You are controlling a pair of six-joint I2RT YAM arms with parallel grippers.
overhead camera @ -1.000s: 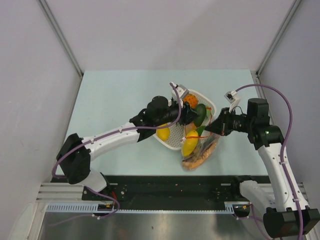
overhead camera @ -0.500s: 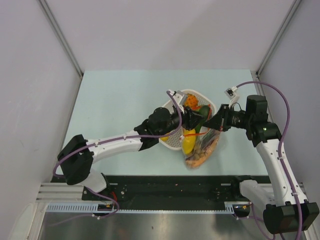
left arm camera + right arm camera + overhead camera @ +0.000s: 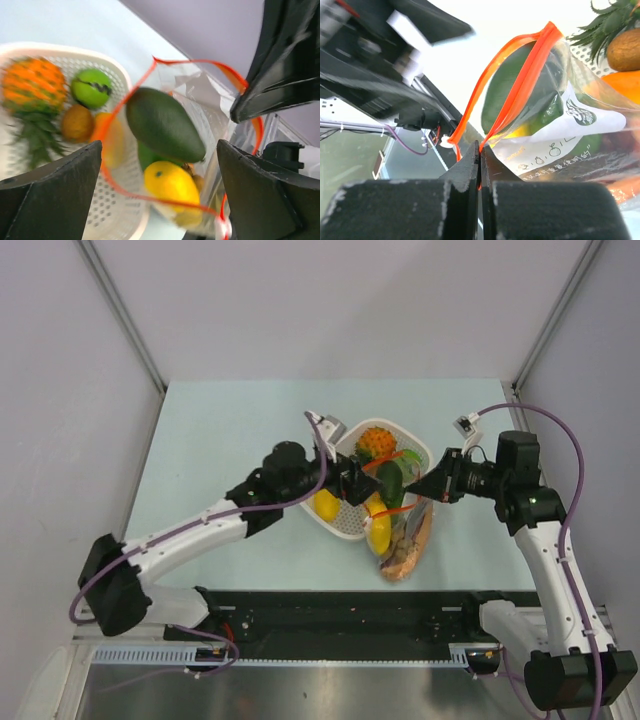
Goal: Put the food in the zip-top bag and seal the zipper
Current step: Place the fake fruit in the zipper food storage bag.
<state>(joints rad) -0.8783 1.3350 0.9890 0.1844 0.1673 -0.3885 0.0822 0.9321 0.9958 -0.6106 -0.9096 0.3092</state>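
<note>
The zip-top bag (image 3: 408,545) hangs open beside the basket, its red-orange zipper (image 3: 150,195) forming a loop. My right gripper (image 3: 480,150) is shut on the zipper's edge (image 3: 520,75) and holds the mouth up. Inside the mouth lie a dark green avocado (image 3: 165,122) and a yellow fruit (image 3: 170,182); brown and orange food shows lower in the bag. My left gripper (image 3: 160,200) is open just in front of the mouth with nothing between its fingers. In the top view the left gripper (image 3: 352,480) sits over the basket, and the right gripper (image 3: 420,494) is at the bag's right.
A white perforated basket (image 3: 60,52) holds a spiky orange fruit (image 3: 32,85), a green round fruit (image 3: 90,87), a brown one (image 3: 76,122) and an orange piece (image 3: 114,142). Another yellow fruit (image 3: 325,505) lies at its left side. Grey walls enclose the pale table (image 3: 230,440).
My left gripper has opened and let go of the green avocado, which now rests in the bag's mouth. The left arm has drawn back to the left. The right gripper keeps its hold.
</note>
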